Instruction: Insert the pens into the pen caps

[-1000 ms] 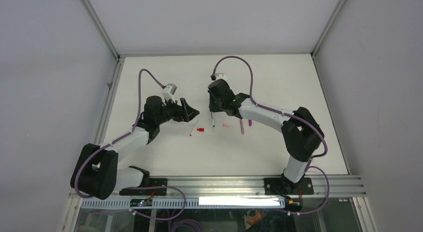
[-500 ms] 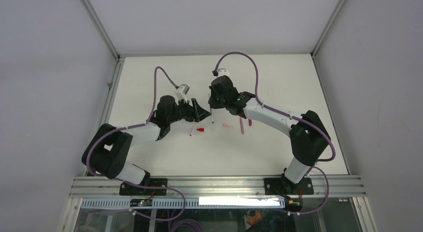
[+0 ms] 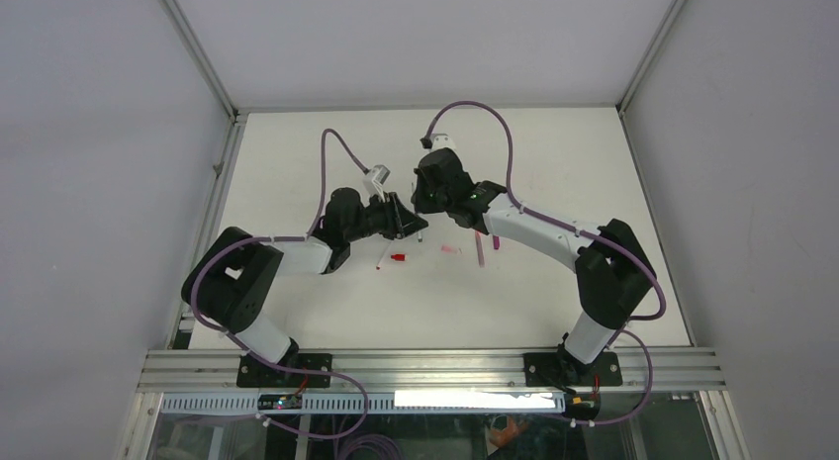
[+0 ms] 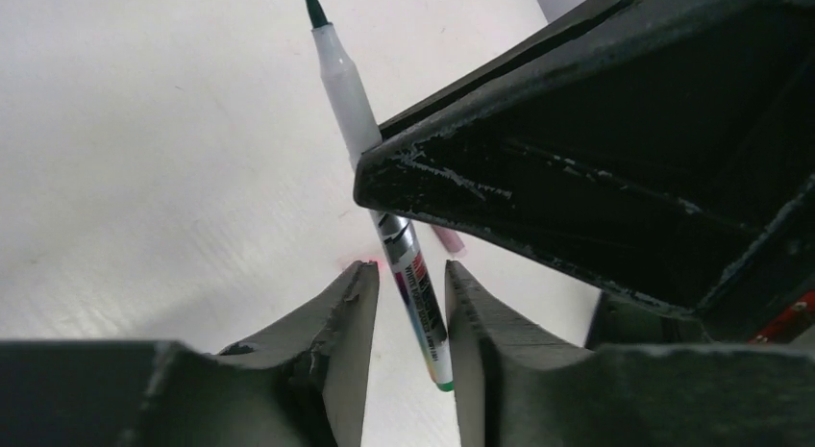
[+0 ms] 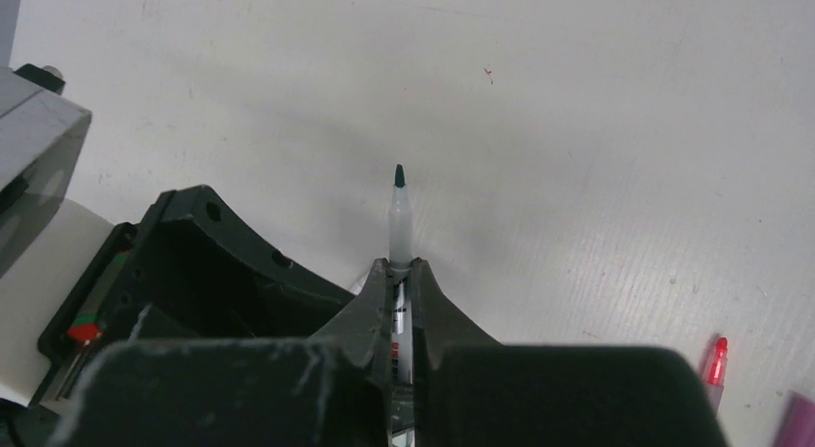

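Right pincer (image 5: 401, 270) clamps pen (image 5: 399, 216); left pincer (image 4: 410, 272) straddles loosely.

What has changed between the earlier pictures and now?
The left hand moved right, up to the right hand, and its jaws narrowed around the back end of the green-tipped pen; a gap remains, so it does not grip it yet. The right hand shifted slightly and kept its grip on that pen. The red cap and the red-tipped pen on the table stayed in place.
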